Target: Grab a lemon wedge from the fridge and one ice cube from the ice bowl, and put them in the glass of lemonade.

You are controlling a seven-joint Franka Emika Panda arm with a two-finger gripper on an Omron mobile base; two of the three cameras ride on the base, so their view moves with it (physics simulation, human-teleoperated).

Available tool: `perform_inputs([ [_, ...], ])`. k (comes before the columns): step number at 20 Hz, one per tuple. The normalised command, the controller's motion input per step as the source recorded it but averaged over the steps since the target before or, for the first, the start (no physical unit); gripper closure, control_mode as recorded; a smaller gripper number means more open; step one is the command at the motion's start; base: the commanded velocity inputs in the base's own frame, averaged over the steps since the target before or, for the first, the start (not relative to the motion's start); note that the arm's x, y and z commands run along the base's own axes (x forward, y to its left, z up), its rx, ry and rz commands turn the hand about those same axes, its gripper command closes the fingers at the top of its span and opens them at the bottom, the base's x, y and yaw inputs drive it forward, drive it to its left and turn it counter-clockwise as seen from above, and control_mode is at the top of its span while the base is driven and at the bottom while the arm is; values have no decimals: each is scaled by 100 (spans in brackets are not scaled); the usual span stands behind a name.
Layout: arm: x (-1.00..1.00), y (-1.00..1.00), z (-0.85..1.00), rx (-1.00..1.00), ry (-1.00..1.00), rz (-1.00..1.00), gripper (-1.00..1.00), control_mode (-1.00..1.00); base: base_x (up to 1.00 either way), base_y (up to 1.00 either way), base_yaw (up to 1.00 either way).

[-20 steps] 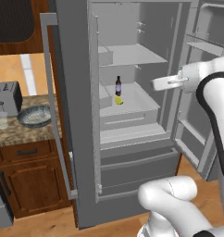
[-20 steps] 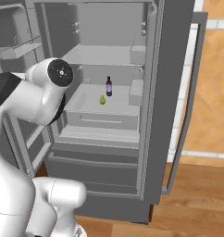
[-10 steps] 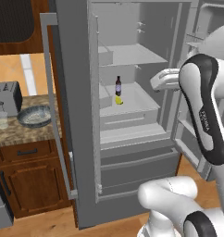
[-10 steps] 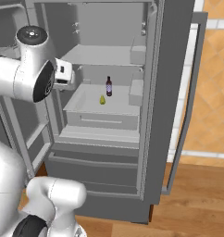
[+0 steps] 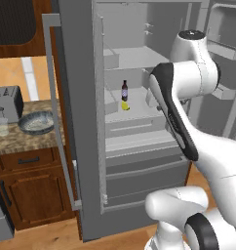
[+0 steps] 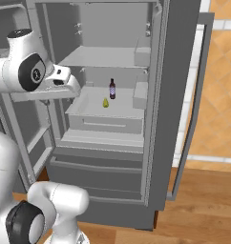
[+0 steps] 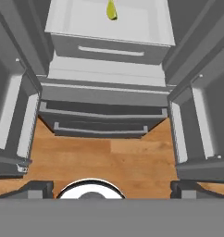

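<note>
The fridge (image 5: 81, 122) stands with both doors open. The tiny yellow-green lemon wedge (image 5: 125, 105) (image 6: 105, 103) lies on a white middle shelf beside a small dark bottle (image 5: 124, 90); it also sits at the top of the hand view as the lemon wedge (image 7: 111, 10). My gripper (image 6: 73, 88) (image 7: 111, 189) hangs in front of the open fridge, left of the shelf and apart from the wedge, open and holding nothing. On the counter to the left are the ice bowl (image 5: 37, 122) and the glass of lemonade (image 5: 1, 126).
A silver toaster (image 5: 5, 103) stands behind the glass. The open fridge doors (image 6: 184, 95) flank the arm on both sides, with door bins (image 7: 12, 115) close by. Lower fridge drawers (image 7: 102, 122) and wooden floor (image 7: 109, 157) lie beneath the hand.
The arm has reached forward, its wrist high in front of the fridge. The hand has drawn closer to the open compartment and stays open.
</note>
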Motion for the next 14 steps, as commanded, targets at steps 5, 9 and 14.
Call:
perform_inputs([
  [5, -26, 0, -28, 0, -17, -1, -100, -100, 0, 0, 0],
  [9, -59, -6, 1, 3, -24, 0, -100, -100, 0, 0, 0],
  [14, -28, -21, 1, 1, -12, 0, -100, -100, 0, 0, 0],
])
